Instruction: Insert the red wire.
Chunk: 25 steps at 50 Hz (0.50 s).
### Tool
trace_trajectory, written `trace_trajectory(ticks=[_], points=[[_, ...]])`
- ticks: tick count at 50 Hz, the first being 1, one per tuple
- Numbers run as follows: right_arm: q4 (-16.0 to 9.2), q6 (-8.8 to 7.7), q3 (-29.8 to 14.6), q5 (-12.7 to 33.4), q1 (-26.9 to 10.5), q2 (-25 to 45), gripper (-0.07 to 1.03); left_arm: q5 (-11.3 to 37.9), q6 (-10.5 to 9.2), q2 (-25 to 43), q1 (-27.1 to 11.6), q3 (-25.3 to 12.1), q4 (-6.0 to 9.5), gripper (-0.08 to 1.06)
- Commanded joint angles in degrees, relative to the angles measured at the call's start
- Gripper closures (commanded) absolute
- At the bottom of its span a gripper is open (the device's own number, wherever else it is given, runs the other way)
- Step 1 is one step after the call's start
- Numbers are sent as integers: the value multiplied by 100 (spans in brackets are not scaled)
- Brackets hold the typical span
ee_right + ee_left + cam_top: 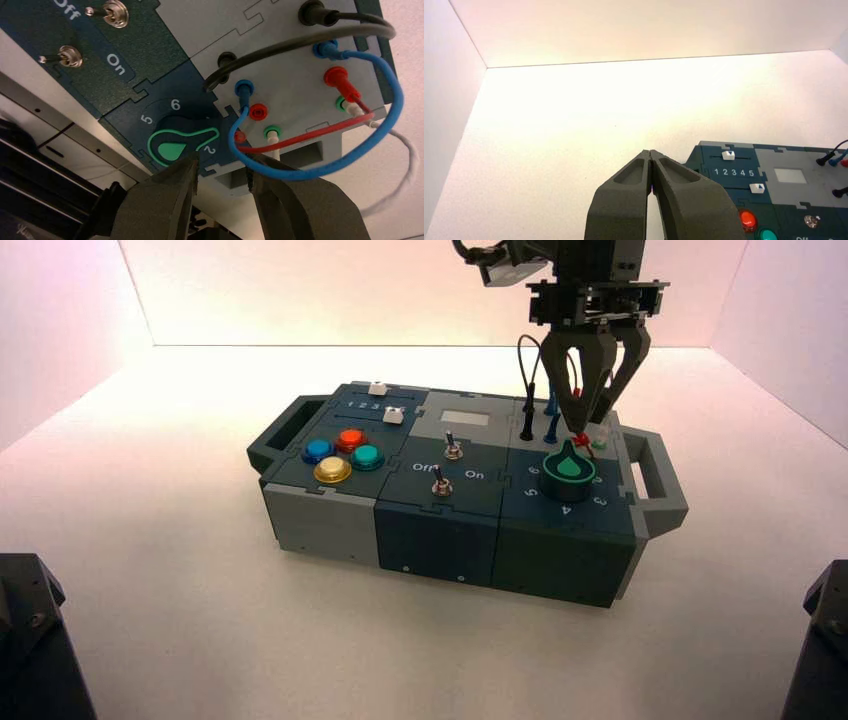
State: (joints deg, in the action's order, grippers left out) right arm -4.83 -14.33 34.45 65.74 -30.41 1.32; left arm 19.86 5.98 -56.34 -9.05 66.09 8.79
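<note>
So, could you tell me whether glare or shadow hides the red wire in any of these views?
High view: the floor glows, the box has no glare, but the right gripper covers most of the red wire. Right wrist view: evenly lit, the wire shows plainly. Left wrist view: bright floor behind the shut left gripper.

Showing matte charcoal-grey plastic throughout. Right pincer [592, 405] ending in two broad tapering fingers [165, 200] with rounded tips, hanging under a black bracket with a dark cable looping alongside. Left pincer [650, 155] bearing shallow recessed panels along each wedge-shaped finger [621, 200].
</note>
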Motion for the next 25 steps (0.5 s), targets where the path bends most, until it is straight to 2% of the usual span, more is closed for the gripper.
trace_trajectory(ticks=[1,25], points=[[53,-53,-185,-18,-35,9,46,-53,0,26,-9,-158,9,101],[193,-53,-431,44,-79,255,46,-53,0,-44,-9,-158,9,101]])
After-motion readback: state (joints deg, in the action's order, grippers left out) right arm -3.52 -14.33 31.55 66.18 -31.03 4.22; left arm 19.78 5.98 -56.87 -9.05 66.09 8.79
